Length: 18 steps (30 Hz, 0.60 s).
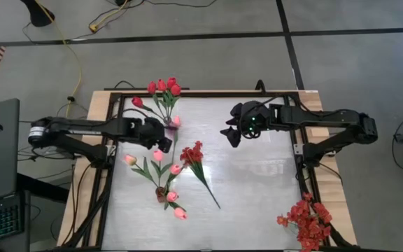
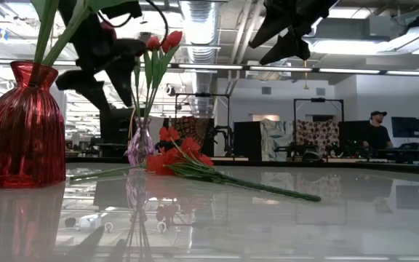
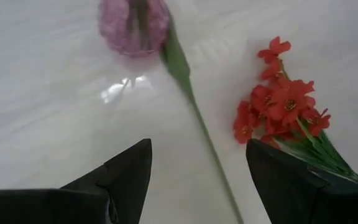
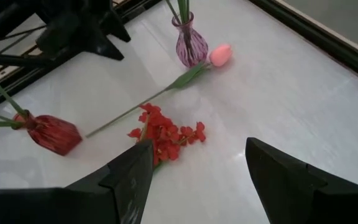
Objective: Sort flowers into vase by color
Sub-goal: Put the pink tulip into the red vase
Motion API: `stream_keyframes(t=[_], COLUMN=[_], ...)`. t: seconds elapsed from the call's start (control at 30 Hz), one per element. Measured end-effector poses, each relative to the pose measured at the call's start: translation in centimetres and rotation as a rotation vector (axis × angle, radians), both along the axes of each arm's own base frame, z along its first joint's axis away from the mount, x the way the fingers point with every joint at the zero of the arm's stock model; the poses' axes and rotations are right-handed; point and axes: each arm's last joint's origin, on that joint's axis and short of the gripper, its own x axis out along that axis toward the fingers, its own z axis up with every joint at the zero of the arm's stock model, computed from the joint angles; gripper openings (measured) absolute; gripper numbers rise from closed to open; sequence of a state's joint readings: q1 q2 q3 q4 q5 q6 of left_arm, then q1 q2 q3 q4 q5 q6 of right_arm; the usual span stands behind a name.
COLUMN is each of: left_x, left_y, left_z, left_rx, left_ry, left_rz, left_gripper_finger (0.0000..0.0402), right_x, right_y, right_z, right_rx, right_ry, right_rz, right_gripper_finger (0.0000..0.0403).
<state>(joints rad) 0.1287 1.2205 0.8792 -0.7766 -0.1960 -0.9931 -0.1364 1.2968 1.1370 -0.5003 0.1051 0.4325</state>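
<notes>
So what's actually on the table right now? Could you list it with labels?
Purple vase: holds red tulips
Red vase: holds pink tulips
Lying loose: one pink tulip beside the purple vase, and a red spray
Table corner: red sprays
Left gripper: open, over the loose tulip's stem
Right gripper: open, raised over mid-table

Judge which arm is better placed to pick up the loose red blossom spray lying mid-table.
Left, probably. The left gripper hangs open just beside the red spray, whose blossoms show right past its fingers in the left wrist view. The right gripper, also open, hovers farther off.
</notes>
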Motion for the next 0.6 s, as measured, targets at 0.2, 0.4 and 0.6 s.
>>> stream_keyframes(t=[0.2,0.4,0.6], left_x=[2.5,3.9,5.5], left_y=[-0.7,-1.0,-1.0], left_z=[-1.9,-4.7,-7.3], left_rx=[0.008,0.037,0.013], left_ry=[0.005,0.104,0.139], left_rz=[-0.042,-0.001,-0.024], left_gripper_finger=[0.0249,0.0249,0.0249], right_x=[0.0,0.0,-0.1], right_y=[0.0,0.0,0.1], right_z=[0.0,-0.1,-0.2], right_rx=[-0.013,-0.016,-0.014], right_ry=[0.004,0.012,0.030], right_rz=[0.009,0.015,0.016], right_gripper_finger=[0.0282,0.0282,0.0282])
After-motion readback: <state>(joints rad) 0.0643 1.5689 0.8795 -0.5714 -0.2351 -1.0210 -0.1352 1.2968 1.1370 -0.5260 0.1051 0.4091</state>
